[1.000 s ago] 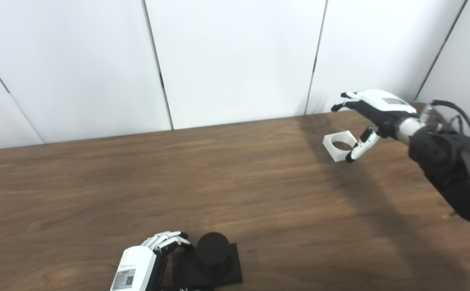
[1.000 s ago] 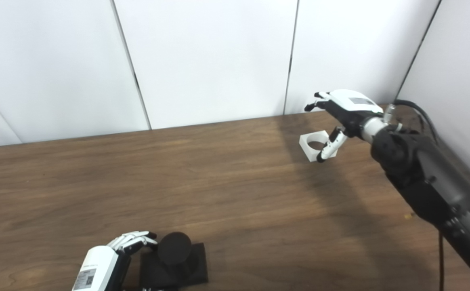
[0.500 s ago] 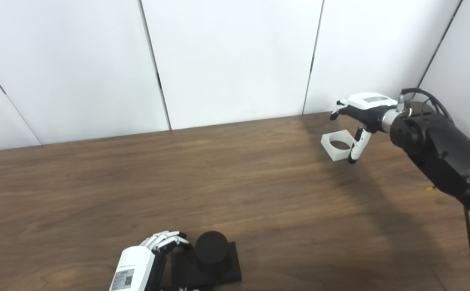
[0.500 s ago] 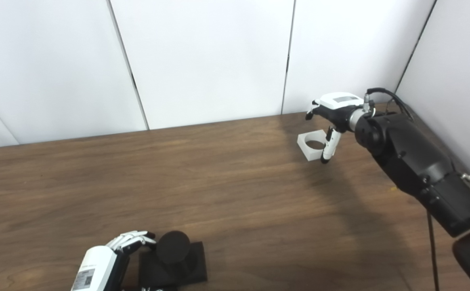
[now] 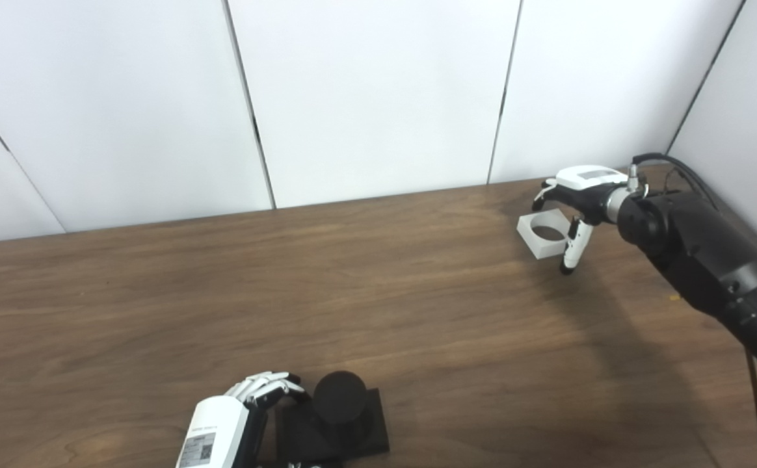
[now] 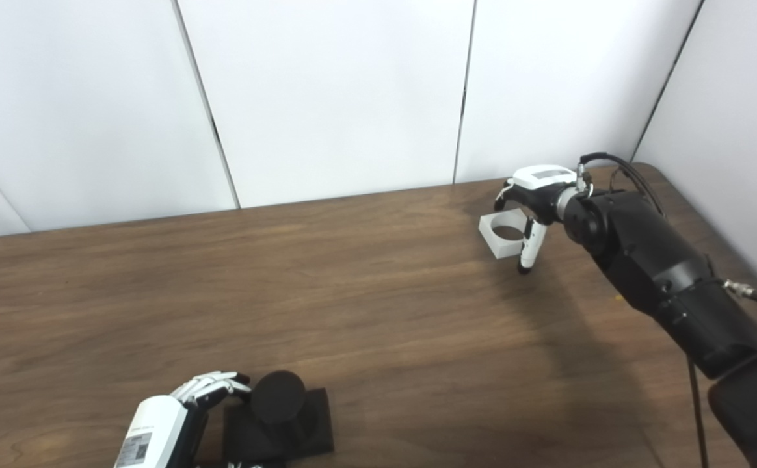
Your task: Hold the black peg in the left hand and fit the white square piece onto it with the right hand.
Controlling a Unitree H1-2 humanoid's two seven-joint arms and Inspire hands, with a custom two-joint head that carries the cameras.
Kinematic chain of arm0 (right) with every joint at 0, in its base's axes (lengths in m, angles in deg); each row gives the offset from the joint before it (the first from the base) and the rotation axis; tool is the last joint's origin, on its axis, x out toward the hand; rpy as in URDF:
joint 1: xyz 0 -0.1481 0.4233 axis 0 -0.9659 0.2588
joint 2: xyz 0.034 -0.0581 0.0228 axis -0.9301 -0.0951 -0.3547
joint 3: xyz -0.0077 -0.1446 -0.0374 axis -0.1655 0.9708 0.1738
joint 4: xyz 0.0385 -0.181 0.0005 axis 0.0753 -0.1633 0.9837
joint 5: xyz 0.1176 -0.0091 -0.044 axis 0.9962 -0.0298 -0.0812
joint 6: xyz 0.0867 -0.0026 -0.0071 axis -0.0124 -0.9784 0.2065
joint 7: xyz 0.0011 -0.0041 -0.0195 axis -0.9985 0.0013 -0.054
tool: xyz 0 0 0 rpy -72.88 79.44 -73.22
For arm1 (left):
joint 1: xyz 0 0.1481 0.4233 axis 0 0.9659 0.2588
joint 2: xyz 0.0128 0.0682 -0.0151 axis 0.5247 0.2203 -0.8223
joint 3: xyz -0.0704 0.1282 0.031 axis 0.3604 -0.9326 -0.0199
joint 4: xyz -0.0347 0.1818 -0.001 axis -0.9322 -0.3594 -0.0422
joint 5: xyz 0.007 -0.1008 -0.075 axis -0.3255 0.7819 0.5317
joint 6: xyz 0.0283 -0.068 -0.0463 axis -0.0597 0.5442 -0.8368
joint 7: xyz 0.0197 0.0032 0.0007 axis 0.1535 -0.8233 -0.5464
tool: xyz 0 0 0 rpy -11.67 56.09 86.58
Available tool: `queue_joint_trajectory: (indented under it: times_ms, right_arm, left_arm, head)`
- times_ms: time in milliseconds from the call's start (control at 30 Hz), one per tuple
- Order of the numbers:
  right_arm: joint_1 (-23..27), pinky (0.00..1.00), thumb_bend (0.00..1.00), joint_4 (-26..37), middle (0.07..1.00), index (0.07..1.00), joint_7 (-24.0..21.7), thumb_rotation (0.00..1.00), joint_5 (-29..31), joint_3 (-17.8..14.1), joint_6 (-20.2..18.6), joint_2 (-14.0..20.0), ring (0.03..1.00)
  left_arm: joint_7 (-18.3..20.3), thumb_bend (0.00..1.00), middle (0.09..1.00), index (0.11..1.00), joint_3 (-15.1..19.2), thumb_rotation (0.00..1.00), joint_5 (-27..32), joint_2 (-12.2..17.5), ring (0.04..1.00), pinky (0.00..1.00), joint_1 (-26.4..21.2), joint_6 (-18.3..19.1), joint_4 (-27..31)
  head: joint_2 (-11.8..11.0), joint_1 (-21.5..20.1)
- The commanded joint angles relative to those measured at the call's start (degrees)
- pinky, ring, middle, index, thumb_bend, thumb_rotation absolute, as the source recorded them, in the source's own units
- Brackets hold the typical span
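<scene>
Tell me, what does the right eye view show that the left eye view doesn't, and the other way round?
Only the right eye view shows the table's rounded far right corner and more of the wall beside it. Only the left eye view shows more of the wall panel at the far left. Both show the left hand beside the black peg on its square base at the near edge, and the right hand spread over the white square piece lying on the table far right.
</scene>
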Motion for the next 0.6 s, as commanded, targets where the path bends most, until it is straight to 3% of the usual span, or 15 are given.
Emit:
queue_joint_trajectory:
  times_ms: [0,300,567]
  right_arm:
    - [3.62,1.00,0.95,-0.27,0.979,0.823,1.94,0.16,-0.82,-0.76,1.72,1.26,1.000]
    - [3.82,1.00,0.91,-2.90,0.963,0.802,2.65,0.17,-1.20,-0.70,3.46,1.36,1.000]
    - [3.77,1.00,0.84,-3.64,0.940,0.724,3.08,0.17,-1.05,-0.89,4.92,1.28,1.000]
  left_arm:
    - [2.91,0.51,0.740,0.487,-0.79,0.04,0.59,-0.02,0.779,0.70,1.12,0.63,0.48]
    - [3.35,0.51,0.742,0.487,-0.75,0.04,0.20,-0.39,0.782,0.71,1.31,1.00,0.84]
    - [3.56,0.51,0.743,0.487,-0.73,0.04,0.05,-0.79,0.783,0.70,1.29,1.47,1.04]
  head:
    - [0.04,0.12]
    - [0.32,0.44]
    - [0.45,0.67]
